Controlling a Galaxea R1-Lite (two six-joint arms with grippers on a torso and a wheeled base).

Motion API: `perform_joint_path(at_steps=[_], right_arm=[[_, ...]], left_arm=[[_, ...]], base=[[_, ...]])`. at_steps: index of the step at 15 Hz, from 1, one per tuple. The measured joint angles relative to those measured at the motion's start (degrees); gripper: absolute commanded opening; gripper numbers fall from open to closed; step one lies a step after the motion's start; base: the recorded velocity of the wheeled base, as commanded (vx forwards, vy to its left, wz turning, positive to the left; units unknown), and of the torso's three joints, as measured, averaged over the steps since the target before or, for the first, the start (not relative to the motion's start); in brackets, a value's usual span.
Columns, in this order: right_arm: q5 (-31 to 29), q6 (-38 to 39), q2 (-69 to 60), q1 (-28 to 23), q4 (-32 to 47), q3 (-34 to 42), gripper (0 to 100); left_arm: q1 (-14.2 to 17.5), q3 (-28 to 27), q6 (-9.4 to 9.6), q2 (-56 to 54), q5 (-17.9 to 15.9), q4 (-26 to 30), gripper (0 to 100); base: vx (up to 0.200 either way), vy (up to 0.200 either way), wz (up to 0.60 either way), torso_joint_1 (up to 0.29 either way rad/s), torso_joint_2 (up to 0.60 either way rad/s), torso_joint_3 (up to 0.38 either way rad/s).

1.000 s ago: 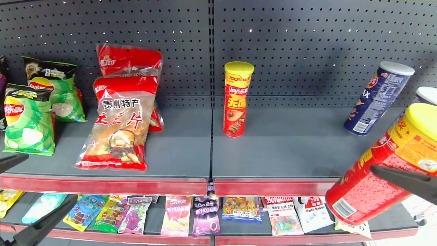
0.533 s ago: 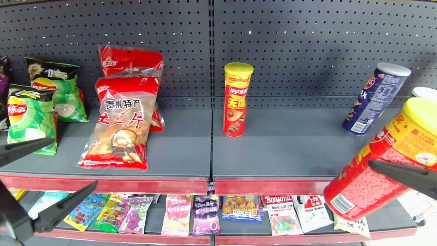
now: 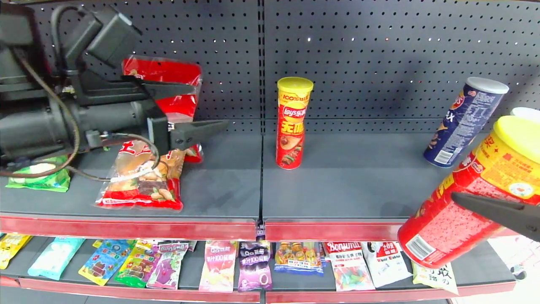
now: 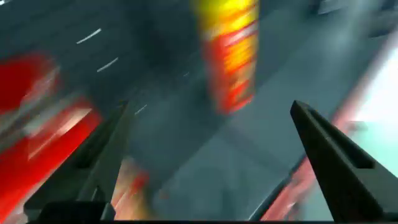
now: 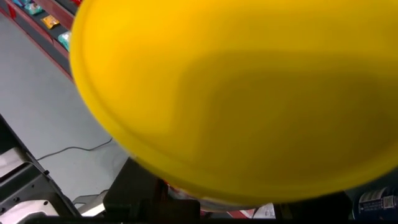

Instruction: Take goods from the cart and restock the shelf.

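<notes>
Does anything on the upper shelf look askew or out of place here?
Yes. The blue can at the right end of the shelf leans to the right instead of standing upright like the red-and-yellow can mid-shelf. The red can in the right gripper is tilted too, but it is held, not yet shelved.

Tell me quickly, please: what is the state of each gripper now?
Left gripper: open, holding nothing.
Right gripper: closed on the red chip can.
</notes>
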Motion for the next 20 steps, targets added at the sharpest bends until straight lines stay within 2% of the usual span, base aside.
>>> perform_joint_path(at_steps=[4,5,10,15,20], right_arm=[[0.00,0.02,0.26,0.00,0.00,-0.69,0],[-0.02,0.02,0.28,0.00,0.02,-0.69,0],[-0.20,0.02,0.30,-0.05,0.06,-0.79,0],[-0.28,0.02,0.30,-0.09,0.09,-1.05,0],[-0.30,-0.05,0.30,-0.09,0.11,-1.10,0]], left_arm=[[-0.24,-9.95,-0.41,11.33,-8.89,-0.06,100],[-0.24,-12.23,-0.44,13.89,-10.24,-0.06,100],[-0.06,-22.82,-0.11,24.14,-12.36,-0.27,100],[-0.09,-28.92,0.13,30.40,-14.97,-0.27,100],[0.02,-34.12,0.07,34.95,-15.41,-0.13,100]], base=[[0.000,0.000,0.00,0.000,0.00,0.000],[0.000,0.000,0.00,0.000,0.00,0.000],[0.000,0.000,0.00,0.000,0.00,0.000],[0.000,0.000,0.00,0.000,0.00,0.000],[0.000,0.000,0.00,0.000,0.00,0.000]])
